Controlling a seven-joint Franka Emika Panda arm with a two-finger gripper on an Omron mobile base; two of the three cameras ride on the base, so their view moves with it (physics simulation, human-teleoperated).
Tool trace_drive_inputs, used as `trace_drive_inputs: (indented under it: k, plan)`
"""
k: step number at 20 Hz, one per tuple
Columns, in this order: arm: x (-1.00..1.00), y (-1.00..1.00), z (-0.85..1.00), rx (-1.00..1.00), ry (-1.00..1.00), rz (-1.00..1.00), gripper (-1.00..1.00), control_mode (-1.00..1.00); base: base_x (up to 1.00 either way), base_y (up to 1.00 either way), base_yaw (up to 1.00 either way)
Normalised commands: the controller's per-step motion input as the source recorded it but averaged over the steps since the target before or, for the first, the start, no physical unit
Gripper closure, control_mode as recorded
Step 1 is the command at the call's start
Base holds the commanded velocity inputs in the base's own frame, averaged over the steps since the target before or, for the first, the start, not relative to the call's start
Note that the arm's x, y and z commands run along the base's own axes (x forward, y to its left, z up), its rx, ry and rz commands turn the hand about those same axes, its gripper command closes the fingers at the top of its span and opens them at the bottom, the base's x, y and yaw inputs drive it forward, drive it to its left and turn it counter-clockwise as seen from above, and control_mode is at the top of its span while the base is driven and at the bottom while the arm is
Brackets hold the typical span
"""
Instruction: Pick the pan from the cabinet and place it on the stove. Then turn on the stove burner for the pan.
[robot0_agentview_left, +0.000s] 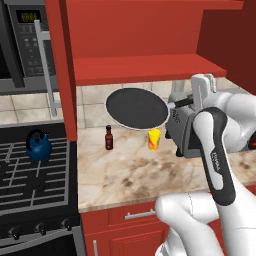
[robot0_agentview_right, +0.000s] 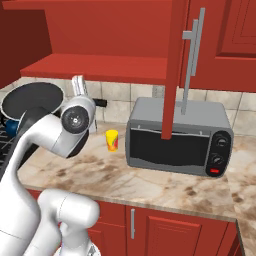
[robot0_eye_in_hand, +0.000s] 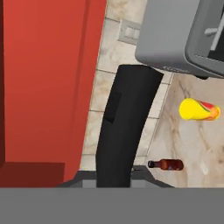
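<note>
Close in front of you, the gripper (robot0_eye_in_hand: 114, 177) is clamped on the pan's black handle (robot0_eye_in_hand: 124, 127), holding the pan (robot0_agentview_left: 136, 108) in the air over the marble counter (robot0_agentview_left: 150, 170) (below the red cabinet shelf (robot0_agentview_left: 145, 67)), with a small brown bottle (robot0_agentview_left: 108, 138) and a yellow cup (robot0_agentview_left: 154, 139) beyond.

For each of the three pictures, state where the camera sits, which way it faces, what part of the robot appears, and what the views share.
Left base view: behind the arm, left; faces the stove, kettle, counter and open cabinet; the arm rises at lower right.
Right base view: behind the arm, right; faces the toaster oven; the arm rises at lower left.
Hand view: on the hand, rolled sideways, looking along the gripper shut on the pan's handle.
Shared: pan, yellow cup; the bottle is in the left base and hand views.
</note>
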Motion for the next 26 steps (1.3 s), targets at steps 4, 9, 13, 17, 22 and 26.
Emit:
trace_drive_inputs:
  k: [4,9,13,17,22,26]
  plan:
    - [-0.12,0.52,-0.39,-0.03,0.0,0.07,1.0,-1.0,0.0,0.0,0.0]
    - [-0.06,0.47,-0.37,0.0,0.0,0.08,1.0,-1.0,0.0,0.0,0.0]
    - [-0.06,0.39,-0.28,0.0,0.0,0.09,1.0,-1.0,0.0,0.0,0.0]
    - [-0.01,0.38,-0.19,-0.07,0.01,0.1,1.0,-1.0,0.0,0.0,0.0]
    - [0.04,0.42,-0.21,0.0,0.02,0.09,1.0,-1.0,0.0,0.0,0.0]
    - [0.13,0.48,-0.33,0.0,0.0,0.05,1.0,-1.0,0.0,0.0,0.0]
